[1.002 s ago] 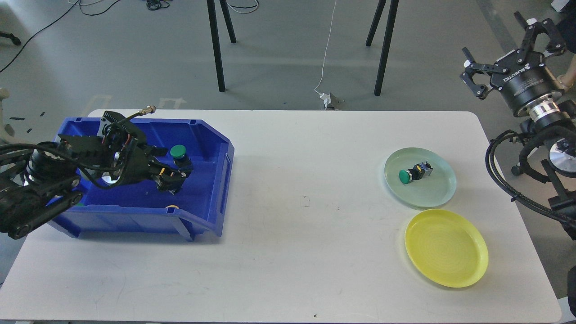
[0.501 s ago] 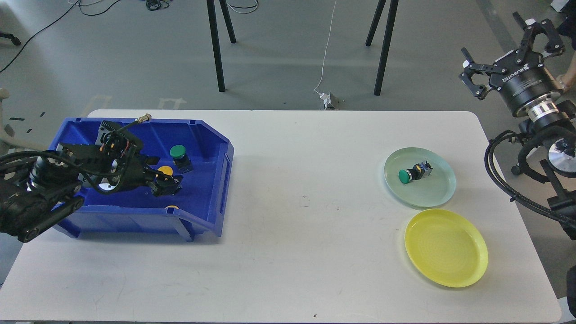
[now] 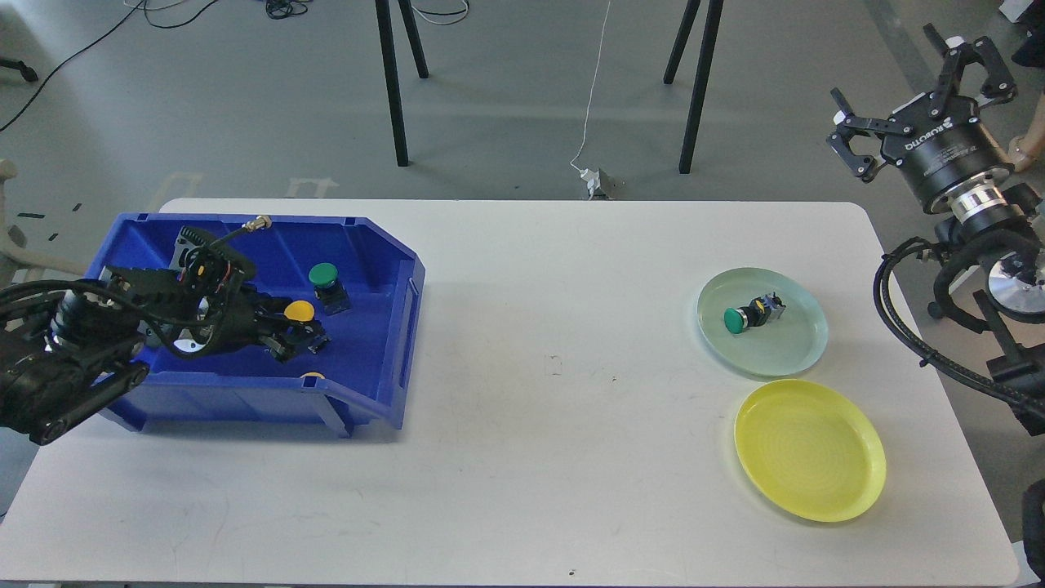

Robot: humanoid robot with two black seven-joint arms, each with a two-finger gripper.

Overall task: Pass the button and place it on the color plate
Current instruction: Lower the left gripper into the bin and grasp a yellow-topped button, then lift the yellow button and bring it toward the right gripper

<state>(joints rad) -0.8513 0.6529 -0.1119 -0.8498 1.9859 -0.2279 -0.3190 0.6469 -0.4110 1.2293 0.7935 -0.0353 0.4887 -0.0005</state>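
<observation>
My left gripper is low inside the blue bin, its dark fingers right at a yellow-capped button; I cannot tell whether they hold it. A green-capped button stands just behind in the bin. Another yellow cap peeks over the bin's front wall. A green button lies on its side on the pale green plate. The yellow plate is bare. My right gripper is open and empty, held high beyond the table's right edge.
The white table carries the bin at the left and both plates at the right. Black stand legs and a white cable are on the floor behind the table. My right arm's cables hang past the right edge.
My left gripper has drawn back to the left from beside the green button, uncovering the yellow button, and sits lower in the bin. My right gripper has shifted slightly left.
</observation>
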